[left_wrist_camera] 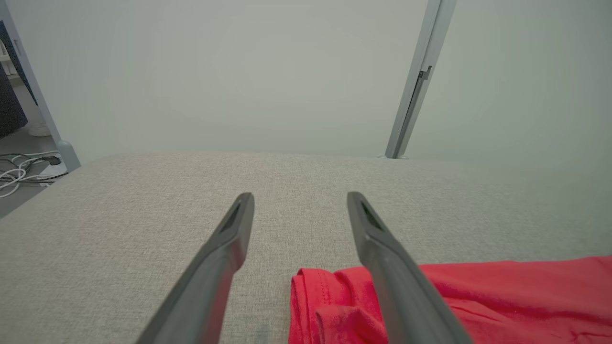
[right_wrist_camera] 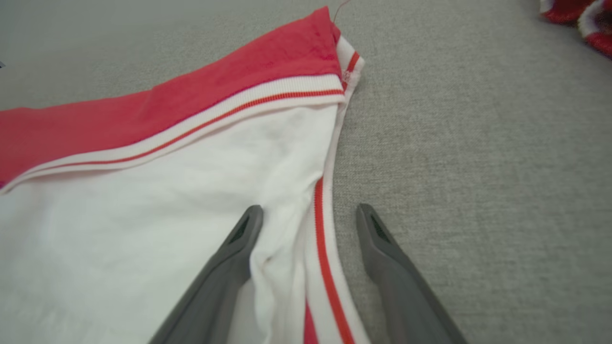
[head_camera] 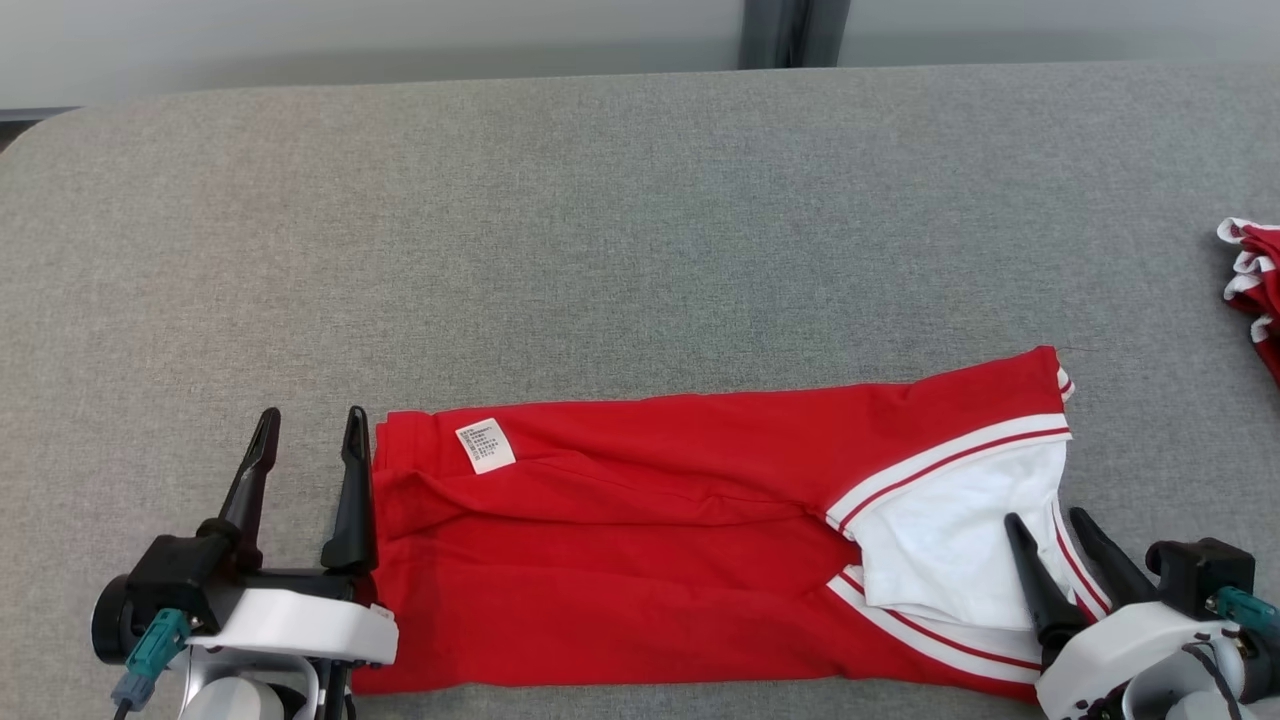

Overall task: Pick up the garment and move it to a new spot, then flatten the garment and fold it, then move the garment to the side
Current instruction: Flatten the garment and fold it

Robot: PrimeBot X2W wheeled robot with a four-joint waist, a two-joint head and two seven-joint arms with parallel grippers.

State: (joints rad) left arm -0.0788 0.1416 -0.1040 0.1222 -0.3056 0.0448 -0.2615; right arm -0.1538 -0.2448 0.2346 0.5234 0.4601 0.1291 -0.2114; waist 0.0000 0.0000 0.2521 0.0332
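Observation:
The garment (head_camera: 640, 540) is a red shirt with white, red-striped trim, lying folded into a long band across the near part of the grey table (head_camera: 600, 220). Its white care label (head_camera: 486, 446) faces up near the left end. My left gripper (head_camera: 310, 435) stands open at the garment's left edge (left_wrist_camera: 311, 306), its right finger (left_wrist_camera: 382, 258) over the red cloth. At the right end, my right gripper (head_camera: 1045, 518) is open astride the white striped edge (right_wrist_camera: 315, 229), one finger (right_wrist_camera: 239, 248) on the white panel and the other (right_wrist_camera: 382, 248) over bare table.
A second red and white garment (head_camera: 1255, 285) lies bunched at the table's right edge, also seen as a heap (right_wrist_camera: 573, 19) in the right wrist view. A grey post (left_wrist_camera: 416, 81) stands behind the table, and cables (left_wrist_camera: 24, 169) lie on the floor at the left.

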